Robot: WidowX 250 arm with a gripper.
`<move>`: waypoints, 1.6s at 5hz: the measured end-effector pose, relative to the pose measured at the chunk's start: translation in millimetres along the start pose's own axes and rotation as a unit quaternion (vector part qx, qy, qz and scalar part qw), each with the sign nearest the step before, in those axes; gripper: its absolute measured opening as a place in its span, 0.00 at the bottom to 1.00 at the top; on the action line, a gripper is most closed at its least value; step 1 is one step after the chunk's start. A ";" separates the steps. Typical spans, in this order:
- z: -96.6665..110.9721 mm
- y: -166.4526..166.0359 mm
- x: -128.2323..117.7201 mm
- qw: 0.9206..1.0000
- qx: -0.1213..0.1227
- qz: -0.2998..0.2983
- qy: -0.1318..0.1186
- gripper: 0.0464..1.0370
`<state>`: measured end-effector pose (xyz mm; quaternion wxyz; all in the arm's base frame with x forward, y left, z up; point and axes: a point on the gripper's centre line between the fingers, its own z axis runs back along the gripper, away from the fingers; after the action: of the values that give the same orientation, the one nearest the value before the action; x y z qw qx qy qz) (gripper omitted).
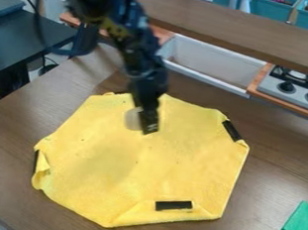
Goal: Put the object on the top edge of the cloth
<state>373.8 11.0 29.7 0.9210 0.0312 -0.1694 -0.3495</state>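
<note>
The tool (148,126) is hanging over the yellow cloth's (146,171) upper middle; whether it is spreading or pinching, I cannot tell. A pale rounded object (132,119) is showing just beside its tip. To the right of the cloth, a green block (298,226) is sitting on the bench (23,123).

The black, jointed robot arm (132,41) has a looped black cable (39,27), a yellowish patch (115,30) and a pale tip marking (151,127).

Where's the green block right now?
The green block lies on the table in the camera view's lower right corner, right of the yellow cloth.
</note>
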 end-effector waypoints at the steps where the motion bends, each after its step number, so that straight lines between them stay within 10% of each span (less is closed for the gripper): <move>1: -17.3 -3.8 34.4 1.000 0.006 0.006 0.001 0.78; 6: -34.0 49.7 21.7 0.995 0.057 0.079 0.026 0.78; 8: -41.7 35.3 -2.0 0.997 0.032 0.065 0.040 0.78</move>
<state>408.6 36.4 -3.8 0.9463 0.0633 -0.1451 -0.2819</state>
